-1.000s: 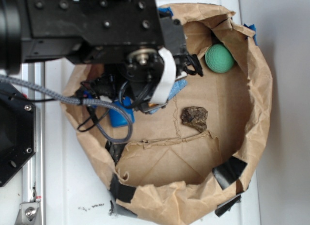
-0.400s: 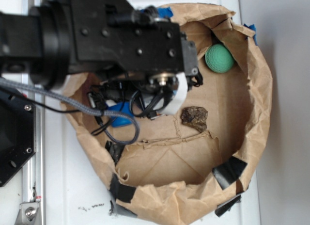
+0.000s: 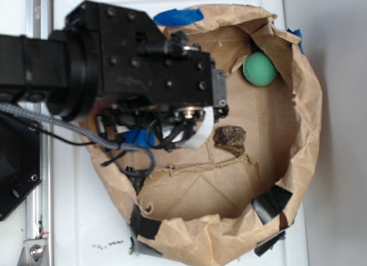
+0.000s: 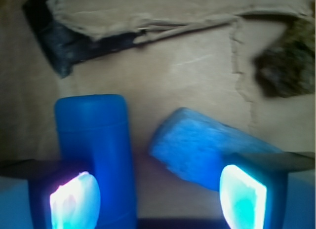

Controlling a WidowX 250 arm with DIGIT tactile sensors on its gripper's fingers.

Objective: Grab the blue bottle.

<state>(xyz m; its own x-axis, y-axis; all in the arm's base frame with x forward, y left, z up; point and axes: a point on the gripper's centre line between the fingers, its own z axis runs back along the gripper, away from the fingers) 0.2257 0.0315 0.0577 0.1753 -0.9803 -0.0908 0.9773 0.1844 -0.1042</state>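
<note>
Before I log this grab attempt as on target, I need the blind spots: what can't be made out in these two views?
- Blue bottle: neck and lip cut off by the wrist view's bottom edge; in the exterior view the arm hides all but a sliver.
- Pale-blue sponge: lower end hidden behind a jaw pad in the wrist view.
- Gripper: jaws stand open, but contact with the bottle is unclear.
- Brown lump: blurred, unidentifiable.

Arm reaches in from the left in the exterior view, wrist pointed down. Gripper [image 4: 158,197] jaws spread wide apart, nothing clamped between them. Both fingertips [image 4: 74,202] at the bottom of the wrist view, inner pads glowing.
</note>
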